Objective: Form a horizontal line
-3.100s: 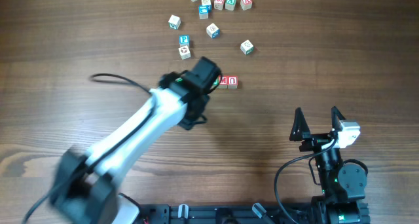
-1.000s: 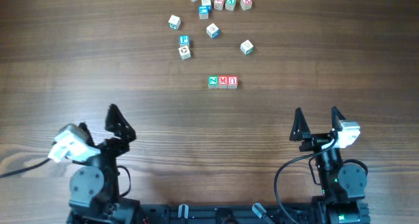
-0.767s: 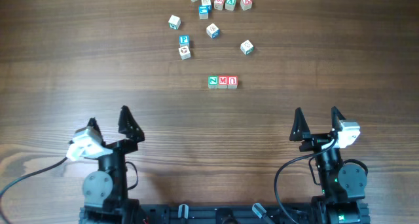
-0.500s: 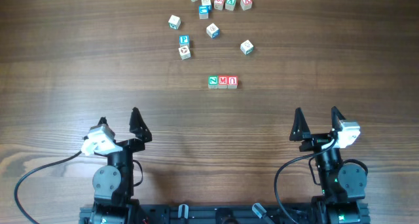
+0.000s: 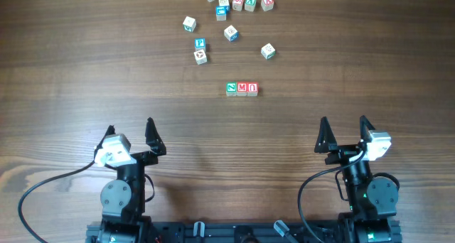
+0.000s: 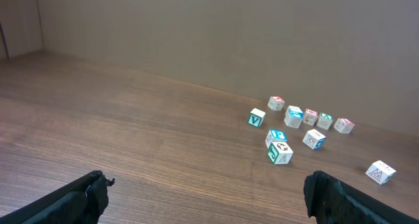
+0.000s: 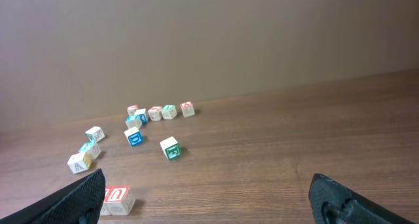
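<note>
Three small pale wooden cubes lie side by side in a horizontal line at the table's middle: green "N" (image 5: 232,89), red "M" (image 5: 242,89) and the red arch letter (image 5: 252,89). They touch each other. The right wrist view shows the arch cube (image 7: 116,198) next to the left fingertip, which hides most of the others. My left gripper (image 5: 130,129) is open and empty near the front edge, far left of the line. My right gripper (image 5: 344,122) is open and empty at the front right. In the left wrist view the gripper (image 6: 206,188) faces bare wood and the line is out of frame.
Several loose alphabet cubes are scattered at the back: a row (image 5: 237,3) near the far edge, a blue "P" cube (image 5: 200,43) with another just below it, and a green-lettered cube (image 5: 267,51). Black cables trail by both arm bases.
The left arm has pulled back from the line of cubes to the front left, then turned and shifted slightly right. The three cubes and the right arm have not moved.
</note>
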Tool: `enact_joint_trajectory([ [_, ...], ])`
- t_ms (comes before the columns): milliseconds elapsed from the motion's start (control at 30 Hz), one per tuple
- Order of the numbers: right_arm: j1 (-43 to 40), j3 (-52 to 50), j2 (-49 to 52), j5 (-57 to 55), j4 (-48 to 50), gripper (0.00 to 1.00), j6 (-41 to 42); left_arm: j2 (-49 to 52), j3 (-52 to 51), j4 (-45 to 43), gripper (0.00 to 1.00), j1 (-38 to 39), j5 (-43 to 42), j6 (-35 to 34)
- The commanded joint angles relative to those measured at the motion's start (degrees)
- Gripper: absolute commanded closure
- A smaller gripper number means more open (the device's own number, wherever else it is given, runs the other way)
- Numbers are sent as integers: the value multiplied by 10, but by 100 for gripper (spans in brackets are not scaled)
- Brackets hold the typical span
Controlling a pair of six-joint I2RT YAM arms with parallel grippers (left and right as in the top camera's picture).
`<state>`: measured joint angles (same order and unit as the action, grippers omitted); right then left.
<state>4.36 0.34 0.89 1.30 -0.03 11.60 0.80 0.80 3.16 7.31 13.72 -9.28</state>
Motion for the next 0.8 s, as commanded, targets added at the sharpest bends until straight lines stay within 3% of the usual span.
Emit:
enact_joint_trajectory([
  [0,3,0,-7,7,2,0,-10,-6,-5,-2,0,-4,-7,14],
  [600,3,0,-7,7,2,0,-10,-6,-5,-2,0,-4,-7,14],
  [767,3,0,-7,10,0,0,-104,-6,-5,-2,0,-4,-7,14],
])
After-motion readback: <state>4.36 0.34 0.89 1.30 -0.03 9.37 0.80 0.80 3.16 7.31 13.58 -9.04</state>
